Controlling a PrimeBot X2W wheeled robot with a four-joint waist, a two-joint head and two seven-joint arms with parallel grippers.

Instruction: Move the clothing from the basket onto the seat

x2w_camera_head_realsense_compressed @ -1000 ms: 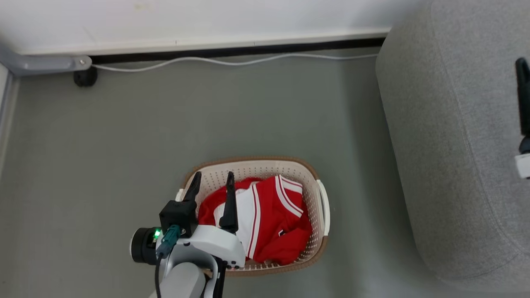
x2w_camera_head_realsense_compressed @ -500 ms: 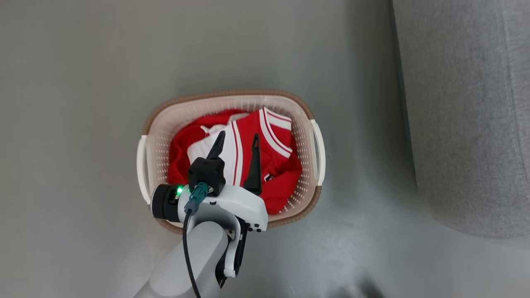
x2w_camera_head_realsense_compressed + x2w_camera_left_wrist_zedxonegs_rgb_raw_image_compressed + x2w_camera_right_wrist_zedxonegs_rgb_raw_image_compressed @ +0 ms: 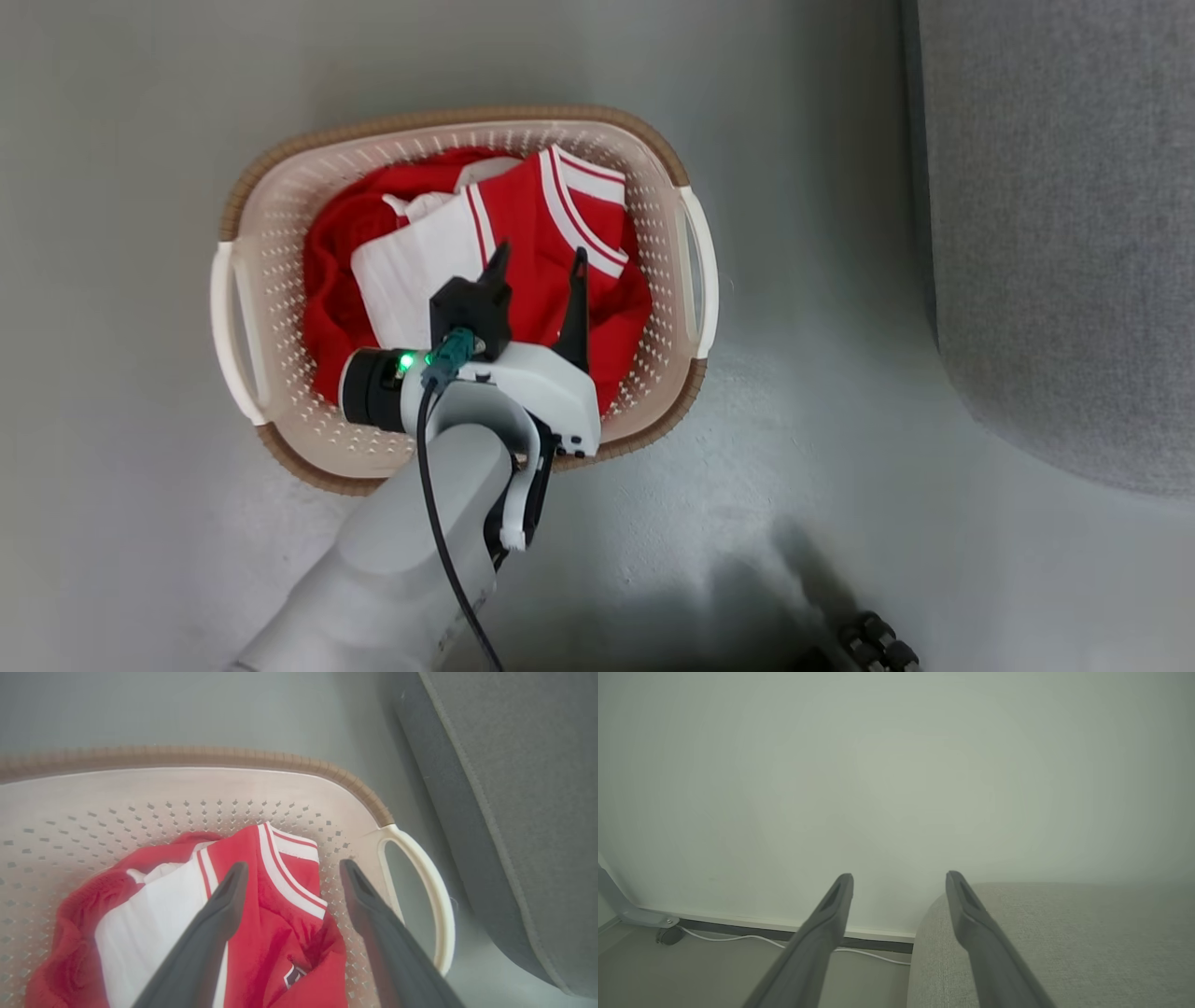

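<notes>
Empty left tool (image 3: pixel 541 252), spread wide, poised over the red jerseys (image 3: pixel 560 215) heaped in the laundry basket (image 3: pixel 448 117), upper centre frame. Soft, light, floppy, so I'd pinch the raised striped fold. And the right tool (image 3: pixel 899 876): wide, empty.

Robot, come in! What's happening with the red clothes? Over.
Left gripper open, jaws over the clothing, nothing held. Right gripper open, empty. Clothing all in the basket. Open floor between basket and seat.

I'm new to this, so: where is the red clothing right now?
In the head view the clothing lies bunched inside the basket on the floor, left of the seat, under the open left gripper.
</notes>
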